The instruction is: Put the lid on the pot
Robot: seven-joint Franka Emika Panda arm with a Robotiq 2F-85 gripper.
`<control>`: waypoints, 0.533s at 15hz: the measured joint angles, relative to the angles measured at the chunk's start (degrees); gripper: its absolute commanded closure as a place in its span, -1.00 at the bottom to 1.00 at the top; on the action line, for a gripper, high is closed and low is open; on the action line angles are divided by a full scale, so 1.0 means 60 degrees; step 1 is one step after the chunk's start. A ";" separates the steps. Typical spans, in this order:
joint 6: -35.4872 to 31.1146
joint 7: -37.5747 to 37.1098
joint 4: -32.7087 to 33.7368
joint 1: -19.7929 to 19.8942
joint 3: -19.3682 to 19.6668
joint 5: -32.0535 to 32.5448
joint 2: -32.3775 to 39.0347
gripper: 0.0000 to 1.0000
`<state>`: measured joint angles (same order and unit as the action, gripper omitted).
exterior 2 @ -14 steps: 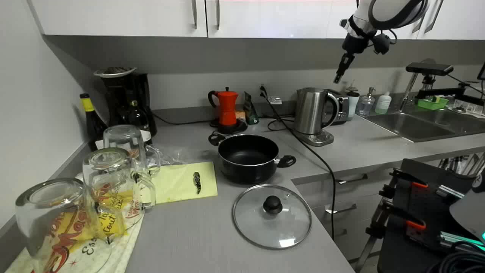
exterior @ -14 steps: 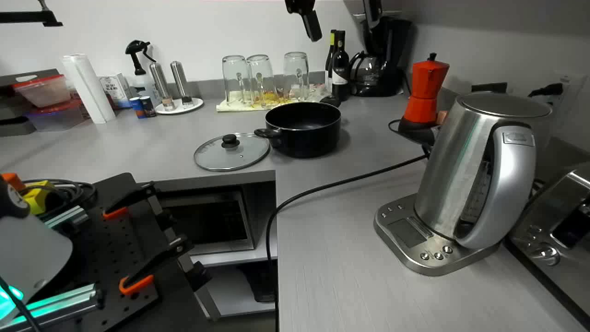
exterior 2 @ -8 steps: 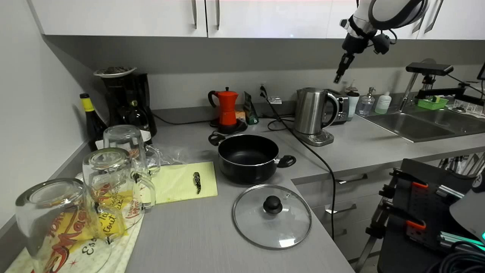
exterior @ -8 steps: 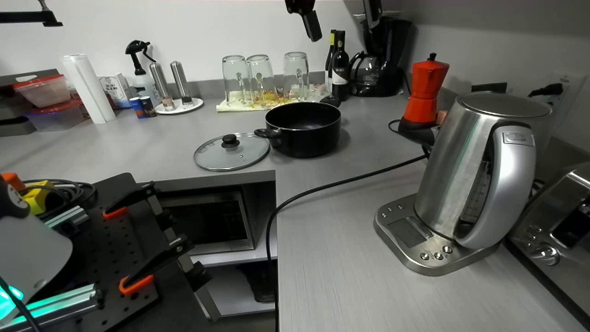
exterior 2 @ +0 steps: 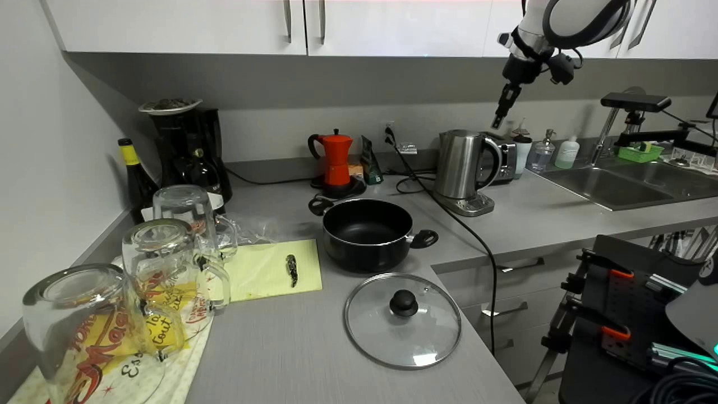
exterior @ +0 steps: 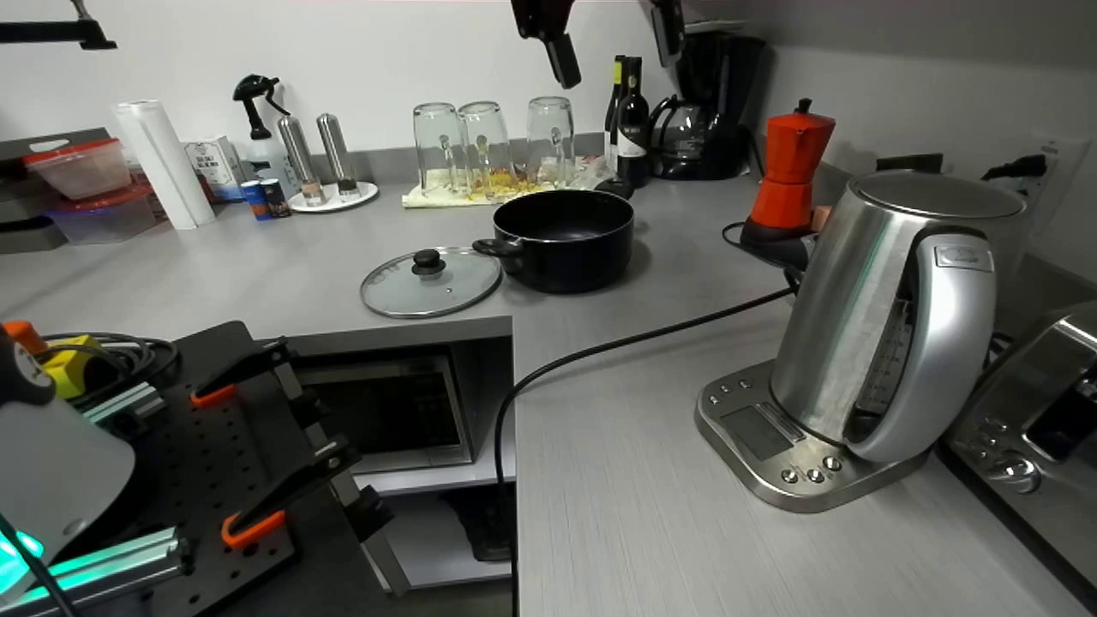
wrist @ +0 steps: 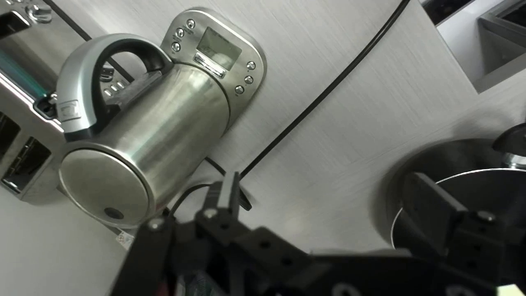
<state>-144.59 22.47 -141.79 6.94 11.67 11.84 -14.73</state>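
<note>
Your gripper (wrist: pixel 323 181) is spread wide, one finger (wrist: pixel 427 213) hiding part of the pot (wrist: pixel 489 189), which the wrist view's edge crops.

A kitchen — white wall cabinets (exterior 2: pixel 392 28) above a grey table (exterior 2: pixel 269 348) with a steel sink (exterior 2: pixel 603 185), electric kettle (exterior 2: pixel 457 163), red moka pot (exterior 2: pixel 336 157) and coffee maker (exterior: pixel 724 107).

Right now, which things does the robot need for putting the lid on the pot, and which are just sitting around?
For the job:
round glass lid
black two-handled pot
open gripper

Just sitting around:
red moka pot
steel electric kettle
toaster
drip coffee maker
three glass mugs
two wine bottles
</note>
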 measured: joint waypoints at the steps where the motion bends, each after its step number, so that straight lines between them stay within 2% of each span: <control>1: 0.0005 -0.0010 -0.0101 -0.0030 -0.0153 0.0015 0.0000 -1.00; 8: 0.0084 -0.0325 -0.1041 -0.0709 -0.1481 0.0333 -0.0044 -1.00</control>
<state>-144.08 20.52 -148.03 2.69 2.79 13.84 -15.00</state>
